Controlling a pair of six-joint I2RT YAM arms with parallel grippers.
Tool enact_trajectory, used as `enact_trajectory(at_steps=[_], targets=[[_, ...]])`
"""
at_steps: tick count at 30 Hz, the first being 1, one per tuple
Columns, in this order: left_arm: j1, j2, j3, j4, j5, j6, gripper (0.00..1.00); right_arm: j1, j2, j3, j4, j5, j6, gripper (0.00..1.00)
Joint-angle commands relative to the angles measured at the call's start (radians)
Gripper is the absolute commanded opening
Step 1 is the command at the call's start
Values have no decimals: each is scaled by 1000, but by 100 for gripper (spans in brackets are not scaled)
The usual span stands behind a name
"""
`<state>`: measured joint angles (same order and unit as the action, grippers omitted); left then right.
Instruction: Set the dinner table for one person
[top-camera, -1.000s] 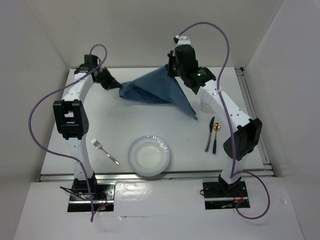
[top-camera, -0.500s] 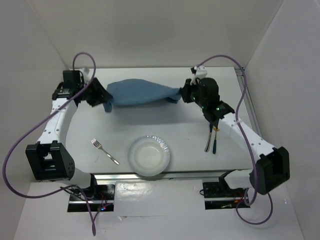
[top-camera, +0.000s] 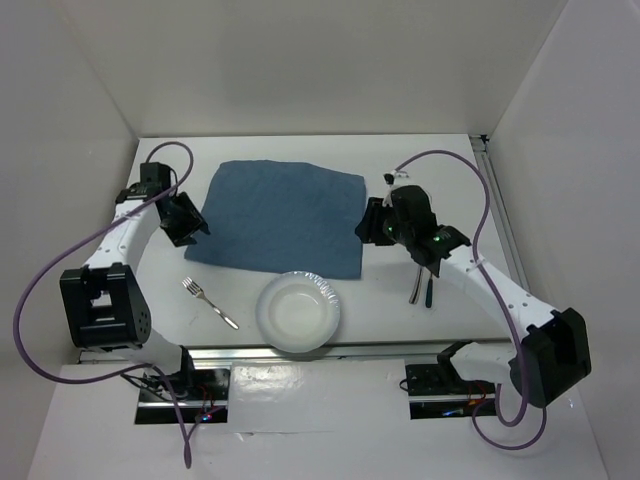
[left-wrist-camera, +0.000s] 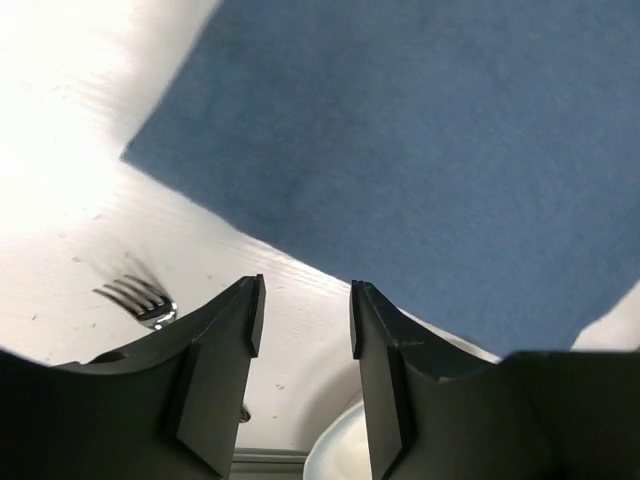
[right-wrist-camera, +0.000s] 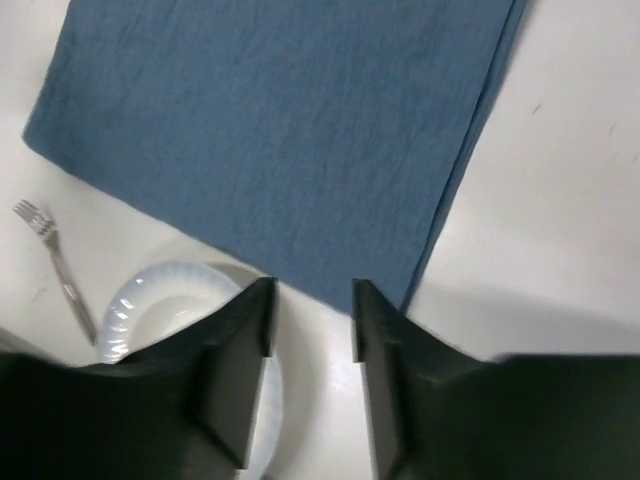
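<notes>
Spreading under everything, the white dinner table (top-camera: 300, 148) fills the view, rails along its right and near edges. A blue mat (top-camera: 277, 215) lies flat on its far middle. The plate (top-camera: 298, 312) sits at the mat's near edge, with the fork (top-camera: 210, 303) to its left. Left gripper (left-wrist-camera: 305, 300) hovers by the mat's left edge, jaws apart, empty. Right gripper (right-wrist-camera: 312, 300) hangs by the mat's right edge, also spread, holding nothing.
</notes>
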<state>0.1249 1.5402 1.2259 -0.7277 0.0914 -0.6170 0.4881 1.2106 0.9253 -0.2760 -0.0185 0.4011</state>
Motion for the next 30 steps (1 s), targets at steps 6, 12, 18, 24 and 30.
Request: enact_trajectory(at_steps=[6, 12, 18, 24, 30], targets=[[153, 107, -55, 7, -50, -84, 74, -34, -10, -160, -20, -193, 307, 58], [249, 224, -88, 108, 88, -86, 85, -34, 12, -227, -11, -140, 423, 82], [249, 356, -31, 152, 169, -95, 81, -68, 47, -273, 67, -120, 544, 84], [228, 420, -13, 175, 179, -95, 54, -46, 193, -249, 124, -66, 625, 81], [219, 431, 15, 185, 214, -95, 0, -7, 309, -218, 149, 9, 708, 69]])
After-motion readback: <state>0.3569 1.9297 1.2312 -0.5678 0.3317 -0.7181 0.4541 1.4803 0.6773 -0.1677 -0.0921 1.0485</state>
